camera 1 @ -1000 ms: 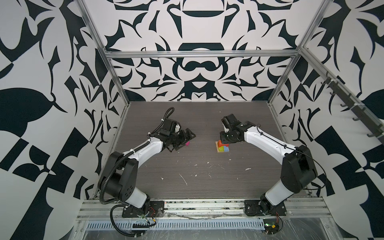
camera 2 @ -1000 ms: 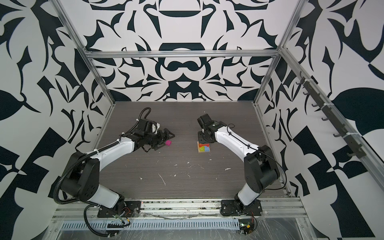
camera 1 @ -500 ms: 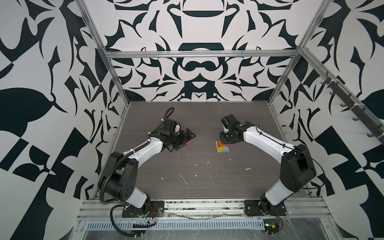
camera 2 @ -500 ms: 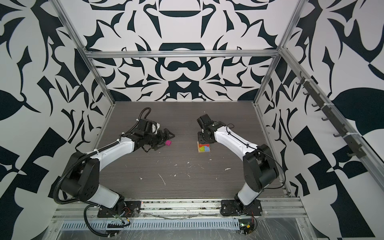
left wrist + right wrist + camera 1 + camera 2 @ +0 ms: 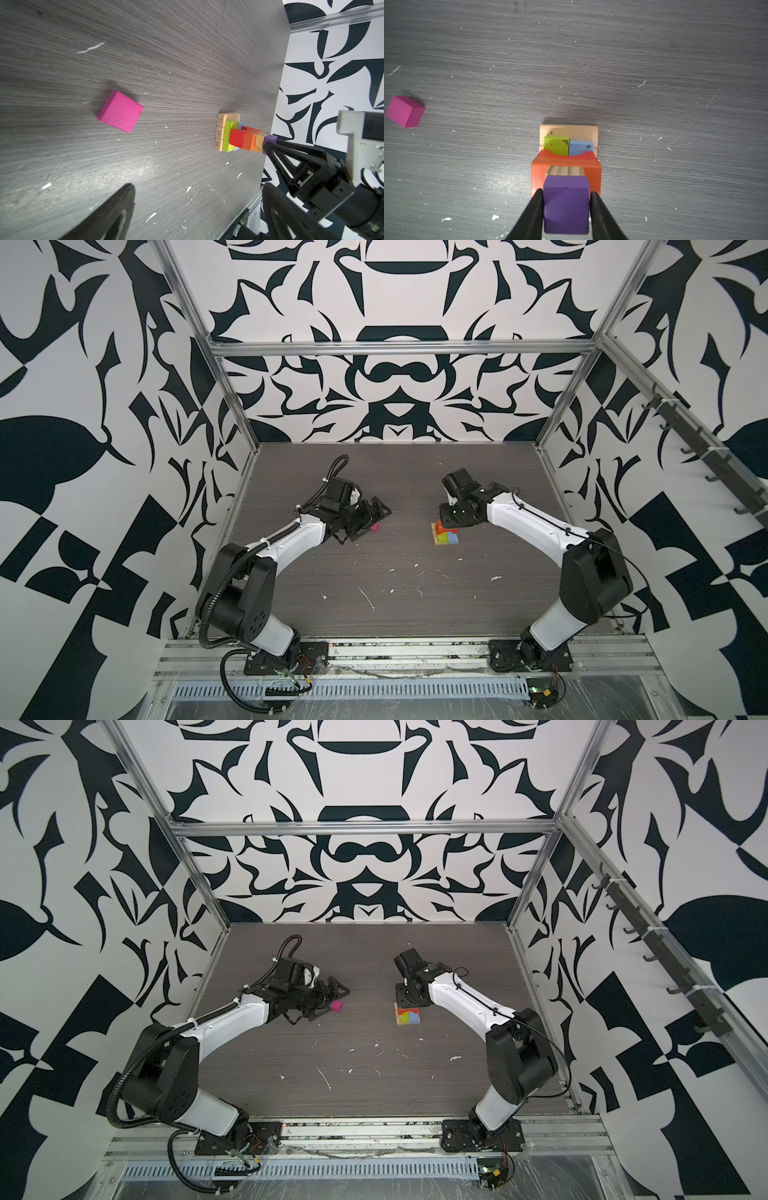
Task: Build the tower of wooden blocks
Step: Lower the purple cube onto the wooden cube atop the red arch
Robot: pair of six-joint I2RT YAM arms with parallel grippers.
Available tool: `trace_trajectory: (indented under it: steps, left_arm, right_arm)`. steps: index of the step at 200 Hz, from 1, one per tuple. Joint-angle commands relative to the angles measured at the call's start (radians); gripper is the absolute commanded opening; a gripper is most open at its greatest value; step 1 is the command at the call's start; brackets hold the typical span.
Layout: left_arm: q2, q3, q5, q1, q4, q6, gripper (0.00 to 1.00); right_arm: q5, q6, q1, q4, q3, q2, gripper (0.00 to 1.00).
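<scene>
Wooden and bright, the wood block tower (image 5: 247, 139) stands right of centre on the table (image 5: 374, 572), a purple cube (image 5: 566, 203) topmost. The right gripper (image 5: 566, 191) closely flanks that cube; clamped or just clear, I cannot tell. Left of centre lies a magenta cube (image 5: 336, 1005), with the left gripper (image 5: 198, 187) spread wide beside it.

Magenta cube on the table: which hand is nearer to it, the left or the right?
Left. The left hand is open, close by the magenta cube; the right hand is away at the tower, flanking the purple cube.
</scene>
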Motion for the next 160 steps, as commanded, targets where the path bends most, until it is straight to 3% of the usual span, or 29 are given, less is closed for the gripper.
trace_trajectory:
  steps: [1, 160]
  left_arm:
    - [-0.014, 0.013, -0.011, -0.003, -0.013, 0.007, 0.98]
    - [-0.009, 0.024, -0.008, -0.003, -0.021, 0.012, 0.98]
  right_arm:
    - [0.003, 0.015, -0.003, 0.007, 0.031, -0.007, 0.41]
    - [-0.013, 0.025, -0.001, 0.023, 0.034, -0.008, 0.39]
